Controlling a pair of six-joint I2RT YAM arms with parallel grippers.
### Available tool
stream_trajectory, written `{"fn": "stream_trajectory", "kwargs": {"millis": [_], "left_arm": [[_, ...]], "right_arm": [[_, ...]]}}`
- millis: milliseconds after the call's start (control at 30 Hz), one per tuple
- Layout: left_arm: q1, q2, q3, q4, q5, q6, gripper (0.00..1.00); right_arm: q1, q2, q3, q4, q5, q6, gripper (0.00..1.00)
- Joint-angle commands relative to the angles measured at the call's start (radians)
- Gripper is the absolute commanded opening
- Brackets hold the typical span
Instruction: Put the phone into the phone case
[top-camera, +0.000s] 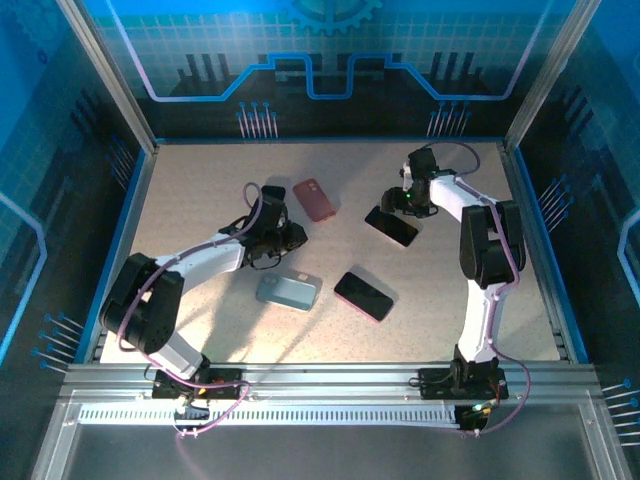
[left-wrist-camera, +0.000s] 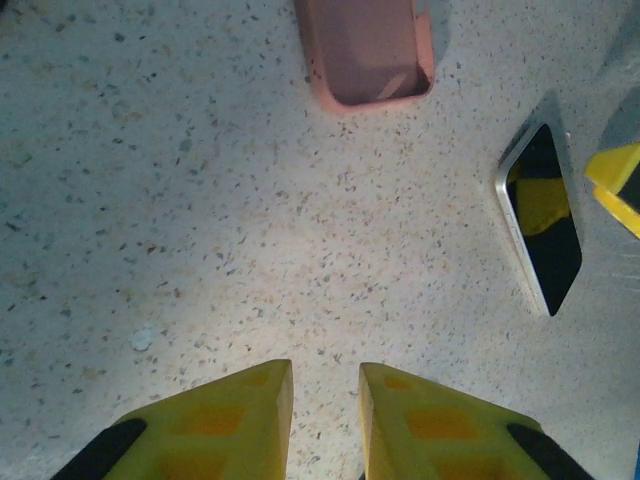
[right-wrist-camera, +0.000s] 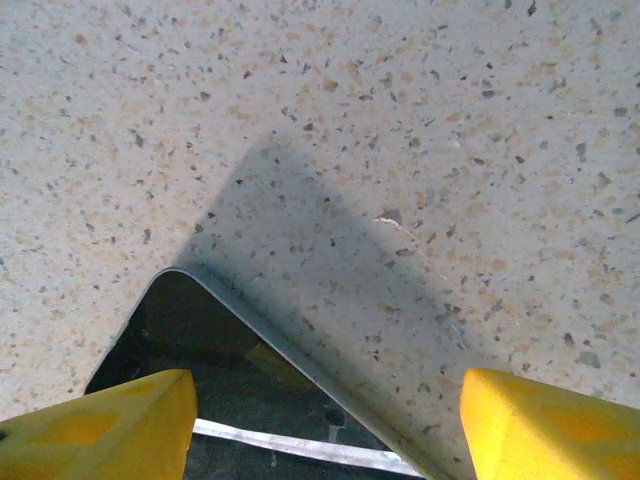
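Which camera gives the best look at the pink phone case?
Top external: the whole pink phone case lies unobstructed on the table. Left wrist catches just its near end, open side up, cropped by the frame's top edge.

On the table, the far case lies left of the far phone, while toward the near edge the near case lies just left of the near phone, the 2 apart.
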Motion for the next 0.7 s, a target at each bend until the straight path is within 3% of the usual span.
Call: {"fn": "stream_trajectory", "kwargs": {"millis": [0,533,667], "left_arm": [[-0.005,0.021,0.021,-0.009,0.016,0.0,0.25],[-0.004,0.006,-0.043,0.037,0.015,-0.02,0.25],[-0.005,0.005,-0.05,0.043,0.013,-0.022,0.25]], "right_arm": [[-0.009,0.023,0.013,-0.008,-0.019,-0.016,0.72],[0.075,-0.121,-0.22,0.037,-0.035,0.02,0.79],[0.121,-0.173,-0.276,0.049,-0.027,0.037,0.85]]}}
